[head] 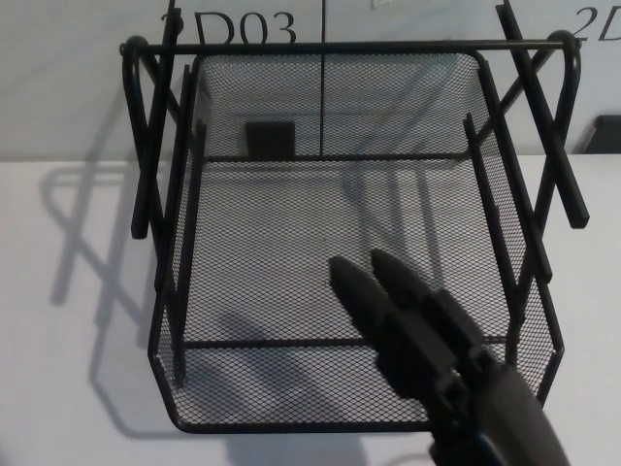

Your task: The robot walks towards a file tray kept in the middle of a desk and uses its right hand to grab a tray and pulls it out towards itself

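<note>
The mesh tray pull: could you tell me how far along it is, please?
Done: the robot stands at the file tray. In hand: the right hand reaches over the mesh, fingers extended, apparently gripping nothing. Left: grabbing the front rim and pulling the tray out.

Right hand (412, 325) reaches in from lower right — fingers (354, 286) extended, side by side.

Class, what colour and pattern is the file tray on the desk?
Black wire mesh file tray, seen in the head view.
</note>
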Available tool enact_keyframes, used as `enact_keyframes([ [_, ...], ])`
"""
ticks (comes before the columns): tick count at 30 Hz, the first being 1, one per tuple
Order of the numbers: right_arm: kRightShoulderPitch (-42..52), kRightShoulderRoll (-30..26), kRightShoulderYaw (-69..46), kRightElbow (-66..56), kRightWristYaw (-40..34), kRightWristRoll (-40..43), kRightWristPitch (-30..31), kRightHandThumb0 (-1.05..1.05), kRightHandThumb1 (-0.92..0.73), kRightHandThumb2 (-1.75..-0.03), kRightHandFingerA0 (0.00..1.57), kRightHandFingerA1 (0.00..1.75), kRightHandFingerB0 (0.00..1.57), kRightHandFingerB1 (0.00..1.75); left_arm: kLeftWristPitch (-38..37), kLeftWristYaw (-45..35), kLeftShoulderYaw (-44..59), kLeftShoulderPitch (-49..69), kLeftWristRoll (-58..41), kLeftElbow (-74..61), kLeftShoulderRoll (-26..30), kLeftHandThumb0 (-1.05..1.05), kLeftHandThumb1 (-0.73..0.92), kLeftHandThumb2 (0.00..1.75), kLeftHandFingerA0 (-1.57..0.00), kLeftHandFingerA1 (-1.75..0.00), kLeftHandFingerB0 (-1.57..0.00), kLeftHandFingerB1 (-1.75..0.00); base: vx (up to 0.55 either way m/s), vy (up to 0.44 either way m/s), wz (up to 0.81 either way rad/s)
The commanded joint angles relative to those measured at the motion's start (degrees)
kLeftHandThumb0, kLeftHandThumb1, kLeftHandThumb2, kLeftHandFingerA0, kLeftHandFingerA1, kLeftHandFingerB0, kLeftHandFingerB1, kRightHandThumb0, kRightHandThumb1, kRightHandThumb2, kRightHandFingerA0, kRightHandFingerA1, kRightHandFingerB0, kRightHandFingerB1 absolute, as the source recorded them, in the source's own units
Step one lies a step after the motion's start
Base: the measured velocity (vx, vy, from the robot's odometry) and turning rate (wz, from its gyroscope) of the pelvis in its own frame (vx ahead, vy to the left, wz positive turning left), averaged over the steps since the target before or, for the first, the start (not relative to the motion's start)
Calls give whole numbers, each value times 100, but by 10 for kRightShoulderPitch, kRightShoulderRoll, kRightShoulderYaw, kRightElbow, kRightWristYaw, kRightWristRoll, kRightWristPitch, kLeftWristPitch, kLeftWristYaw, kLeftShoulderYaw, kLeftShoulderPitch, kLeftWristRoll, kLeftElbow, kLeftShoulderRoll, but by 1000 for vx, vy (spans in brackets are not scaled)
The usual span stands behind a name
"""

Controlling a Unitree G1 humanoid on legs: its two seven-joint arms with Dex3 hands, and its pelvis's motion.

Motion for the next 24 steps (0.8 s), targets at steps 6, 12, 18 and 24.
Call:
enact_keyframes([
  [6, -99, -14, 126, 248, -13, -487, 304, -77, -49, -81, 0, 5, 0, 1, 2, 1, -13, 1, 26, 2, 36, -57, 43, 55, -56, -74, -36, -56, 0, 0, 0],
  [12, -96, -8, 139, 249, -14, -497, 321, -78, -50, -81, 0, 4, 0, 0, -1, 1, -20, -3, 31, 4, 39, -54, 43, 56, -54, -72, -34, -54, 0, 0, 0],
  [18, -103, -4, 147, 280, -27, -496, 341, -77, -50, -81, 0, 3, 0, 1, 7, 5, -20, -13, 28, 5, 39, -56, 44, 55, -54, -74, -37, -53, 0, 0, 0],
  [24, -105, 0, 152, 296, -36, -495, 355, -78, -50, -81, 0, 1, 0, 0, 6, -12, -21, -19, 25, -6, 42, -58, 46, 54, -61, -82, -36, -53, 0, 0, 0],
])
